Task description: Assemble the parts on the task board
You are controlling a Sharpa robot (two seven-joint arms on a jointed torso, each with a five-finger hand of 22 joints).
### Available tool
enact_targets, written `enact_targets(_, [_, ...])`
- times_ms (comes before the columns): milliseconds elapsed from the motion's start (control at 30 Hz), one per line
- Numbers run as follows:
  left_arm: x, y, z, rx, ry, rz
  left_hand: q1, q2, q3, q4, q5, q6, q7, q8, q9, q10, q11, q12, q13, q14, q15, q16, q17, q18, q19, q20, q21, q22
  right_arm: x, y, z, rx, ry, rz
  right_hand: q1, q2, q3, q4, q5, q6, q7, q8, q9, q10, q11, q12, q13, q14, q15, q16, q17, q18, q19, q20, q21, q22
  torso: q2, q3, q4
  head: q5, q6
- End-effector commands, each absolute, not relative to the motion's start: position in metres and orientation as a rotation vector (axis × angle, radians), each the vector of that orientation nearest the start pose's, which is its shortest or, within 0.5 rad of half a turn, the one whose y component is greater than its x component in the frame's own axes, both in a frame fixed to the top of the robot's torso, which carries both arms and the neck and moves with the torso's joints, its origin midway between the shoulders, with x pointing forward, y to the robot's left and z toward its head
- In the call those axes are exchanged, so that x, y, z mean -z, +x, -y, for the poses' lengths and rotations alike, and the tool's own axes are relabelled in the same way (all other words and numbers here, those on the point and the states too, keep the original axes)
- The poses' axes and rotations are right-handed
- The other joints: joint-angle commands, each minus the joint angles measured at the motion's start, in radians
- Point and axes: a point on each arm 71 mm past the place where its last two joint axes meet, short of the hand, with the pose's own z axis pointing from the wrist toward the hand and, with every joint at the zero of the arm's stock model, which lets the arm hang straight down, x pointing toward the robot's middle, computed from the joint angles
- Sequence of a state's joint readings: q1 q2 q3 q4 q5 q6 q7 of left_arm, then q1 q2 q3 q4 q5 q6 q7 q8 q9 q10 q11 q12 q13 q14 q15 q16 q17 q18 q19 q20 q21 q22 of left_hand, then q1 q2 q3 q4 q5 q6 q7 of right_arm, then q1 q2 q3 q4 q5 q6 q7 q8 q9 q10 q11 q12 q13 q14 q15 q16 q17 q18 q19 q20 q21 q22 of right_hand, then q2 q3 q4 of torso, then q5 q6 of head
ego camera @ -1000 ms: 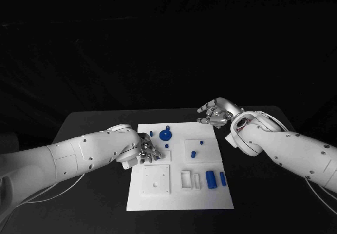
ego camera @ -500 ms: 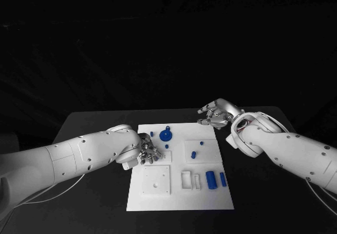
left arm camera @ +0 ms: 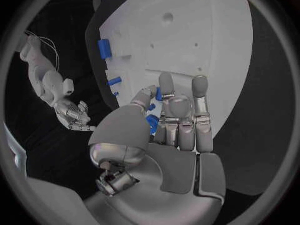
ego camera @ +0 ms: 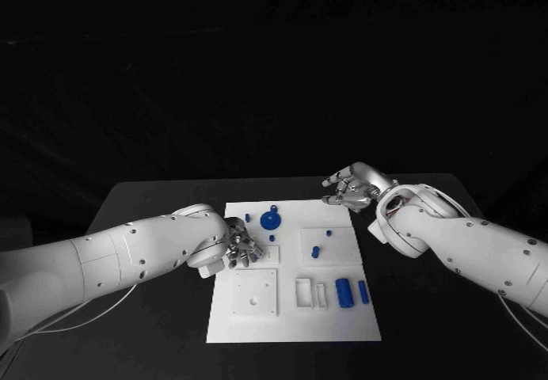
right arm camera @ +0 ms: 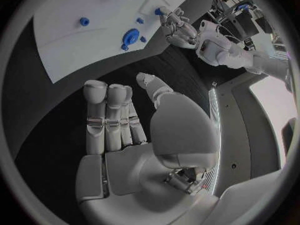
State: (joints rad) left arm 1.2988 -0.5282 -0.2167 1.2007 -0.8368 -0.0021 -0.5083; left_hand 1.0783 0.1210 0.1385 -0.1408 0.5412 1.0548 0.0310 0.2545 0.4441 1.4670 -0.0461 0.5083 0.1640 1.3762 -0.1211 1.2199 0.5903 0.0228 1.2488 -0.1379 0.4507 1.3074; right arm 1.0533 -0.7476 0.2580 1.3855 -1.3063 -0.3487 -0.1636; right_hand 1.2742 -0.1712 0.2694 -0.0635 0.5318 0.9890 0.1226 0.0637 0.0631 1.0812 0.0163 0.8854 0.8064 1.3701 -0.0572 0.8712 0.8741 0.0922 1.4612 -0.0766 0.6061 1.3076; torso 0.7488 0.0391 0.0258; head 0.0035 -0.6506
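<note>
— Two hands, starting on the left: what is the left hand (ego camera: 240, 247) doing?
— Pinching a small blue part (left arm camera: 153, 122) over the task board's (ego camera: 291, 324) left edge.
— How will the part handle?
— Light, stiff and probably slick plastic; I'd grip its sides.
— And the right hand (ego camera: 355, 185)?
— Fingers loosely curled, holding nothing, above the tabletop (ego camera: 149, 206) by the board's far right corner.

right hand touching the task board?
Apart. The right wrist view shows the right hand over bare black table, a dark gap separating its fingertips from the task board edge.
</note>
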Motion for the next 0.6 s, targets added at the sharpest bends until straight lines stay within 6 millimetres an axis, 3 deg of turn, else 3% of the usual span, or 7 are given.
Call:
enact_targets(33, [0.252,0.520,-0.153,0.426,-0.366,-2.338,0.001,0.012,0.064,-0.069,0.007,0.011,-0.003,0.002,-0.002,0.046,-0.004,0.008,-0.002,0.010,0.000,0.007,0.008,-0.003,-0.002,0.000,0.006,0.018,0.165,0.524,0.211,-0.718,0.251,-1.584,-0.009,0.000,0.003,0.000,0.004,0.008,0.000,-0.001,0.001,0.003,-0.008,0.000,-0.001,0.003,-0.004,-0.003,-0.001,0.009,0.015,-0.003,0.001,0.072,0.000,-0.0001,0.0004,0.000,0.001])
enact_targets(267, [0.247,0.519,-0.153,0.437,-0.364,-2.335,-0.002,0.026,0.080,-0.106,0.011,0.030,-0.004,0.003,-0.007,0.047,-0.004,0.037,-0.060,0.019,0.004,0.018,0.029,0.007,-0.005,0.007,0.017,0.018,0.167,0.524,0.212,-0.715,0.252,-1.593,-0.009,0.000,0.003,0.000,0.004,0.008,0.000,-0.001,0.001,0.003,-0.008,0.000,-0.001,0.003,-0.004,-0.003,-0.001,0.009,0.015,-0.003,0.001,0.072,0.000,-0.0006,0.0006,0.003,0.003])
enact_targets(600, [0.239,0.520,-0.155,0.444,-0.352,-2.334,0.002,0.032,0.086,-0.122,0.011,0.045,-0.005,-0.001,-0.020,0.048,-0.005,0.057,-0.087,0.026,0.007,0.027,0.046,0.013,-0.006,0.012,0.027,0.018,0.168,0.525,0.212,-0.713,0.252,-1.600,-0.010,0.000,0.003,0.000,0.005,0.007,0.000,-0.001,0.001,0.002,-0.007,0.000,-0.001,0.003,-0.004,-0.004,-0.001,0.008,0.015,-0.003,0.000,0.072,0.001,-0.0008,-0.0003,0.006,0.005])
